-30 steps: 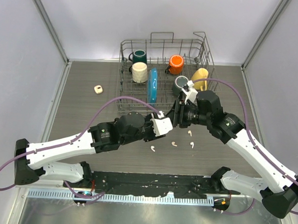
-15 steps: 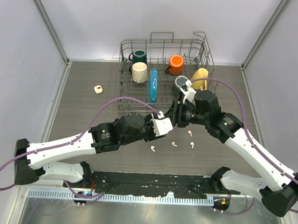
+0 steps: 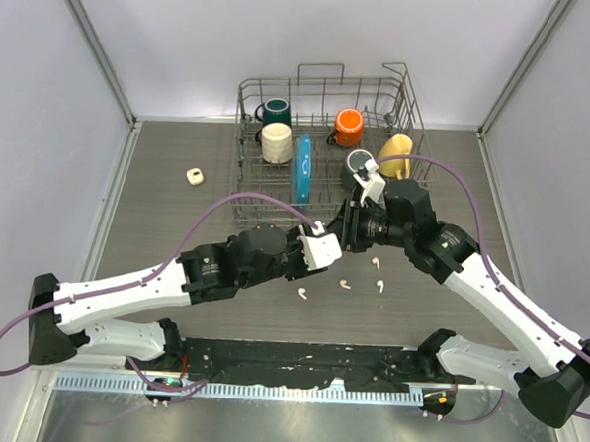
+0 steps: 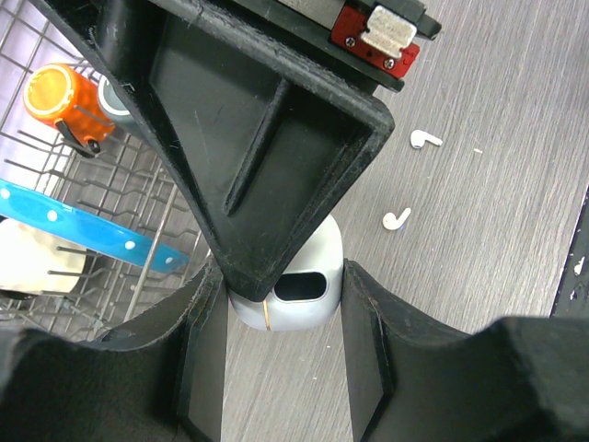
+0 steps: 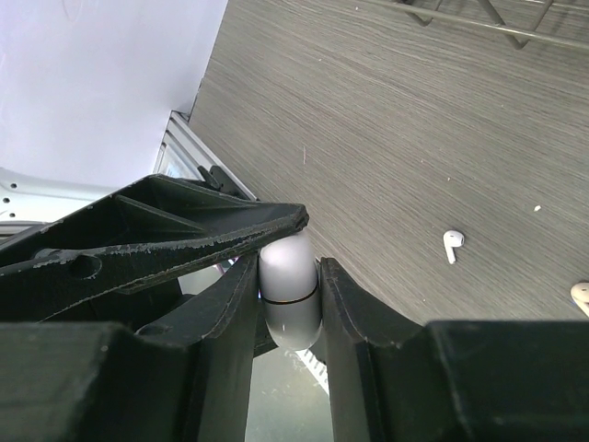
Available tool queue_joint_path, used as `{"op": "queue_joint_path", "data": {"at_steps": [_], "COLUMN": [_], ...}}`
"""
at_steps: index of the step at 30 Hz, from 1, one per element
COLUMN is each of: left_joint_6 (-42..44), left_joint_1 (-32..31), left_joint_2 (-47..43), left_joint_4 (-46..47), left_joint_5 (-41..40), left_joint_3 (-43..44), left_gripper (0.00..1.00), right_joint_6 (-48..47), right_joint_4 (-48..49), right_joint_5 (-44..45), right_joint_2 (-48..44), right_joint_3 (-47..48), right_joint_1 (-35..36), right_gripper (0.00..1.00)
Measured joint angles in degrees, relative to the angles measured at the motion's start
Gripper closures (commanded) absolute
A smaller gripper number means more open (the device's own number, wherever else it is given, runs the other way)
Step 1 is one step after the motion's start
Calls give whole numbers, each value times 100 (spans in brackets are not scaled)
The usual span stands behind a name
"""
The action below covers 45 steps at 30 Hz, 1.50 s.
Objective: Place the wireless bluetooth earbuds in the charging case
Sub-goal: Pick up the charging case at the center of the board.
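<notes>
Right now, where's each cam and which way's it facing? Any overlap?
Top external: above, behind the robot, looking down at the table; left arm and right arm show.
Left wrist: on the left arm, looking along the left pincer at the charging case; own fingers show.
Right wrist: on the right arm, looking along the right pincer at the same case; own fingers show.
Shared: wrist views both show case and earbuds.

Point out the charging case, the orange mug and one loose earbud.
charging case (image 4: 320, 262): left wrist view, rounded shell.
orange mug (image 3: 348, 127): top external view, its top.
earbud (image 4: 397, 218): left wrist view, its middle.
</notes>
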Motion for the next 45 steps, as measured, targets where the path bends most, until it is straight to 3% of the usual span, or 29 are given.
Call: {"op": "queue_joint_path", "data": {"at_steps": [2, 5, 6, 7, 13, 15, 26, 30, 34, 38, 45], "left_joint_6": [-2, -17, -22, -39, -125, -184, -520, -1003, -1856, -2763, -4323], "left_joint_1": [0, -2, -4, -4, -4, -4, 66, 490, 1268, 1871, 2275], "left_joint_2": [-11, -11, -11, -11, -63, -127, -1054, -1537, -1980, -2120, -1462], "left_joint_4": [22, 33, 37, 48, 177, 260, 1274, 1491, 1698, 1954, 2339], "left_joint_5": [0, -7, -9, -15, -201, -243, -741, -651, -146, 505, 1967], "left_joint_3": [-26, -46, -50, -57, -74, -122, -1381, -1759, -1856, -1858, -1779], "left_gripper": [81, 61, 50, 32, 15, 1, 0, 0, 0, 0, 4], "right_joint_6": [-2, -4, -4, -2, 22, 48, 238, 387, 667, 874, 1121], "right_joint_4": [2, 11, 11, 11, -24, -24, 173, 457, 1040, 1515, 2354], "right_joint_5": [-7, -4, 4, 15, 326, 459, 901, 612, 48, -376, -848], "right_joint_2": [0, 0, 0, 0, -2, -13, -105, -210, -490, -634, -1040], "right_joint_3": [-15, -31, -33, -35, -42, -42, -42, -98, -516, -855, -1250], "right_joint_1": [0, 0, 0, 2, 11, 11, -184, -656, -1191, -1272, -1270], "right_gripper": [94, 95, 95, 96, 98, 98, 98, 98, 98, 98, 98]}}
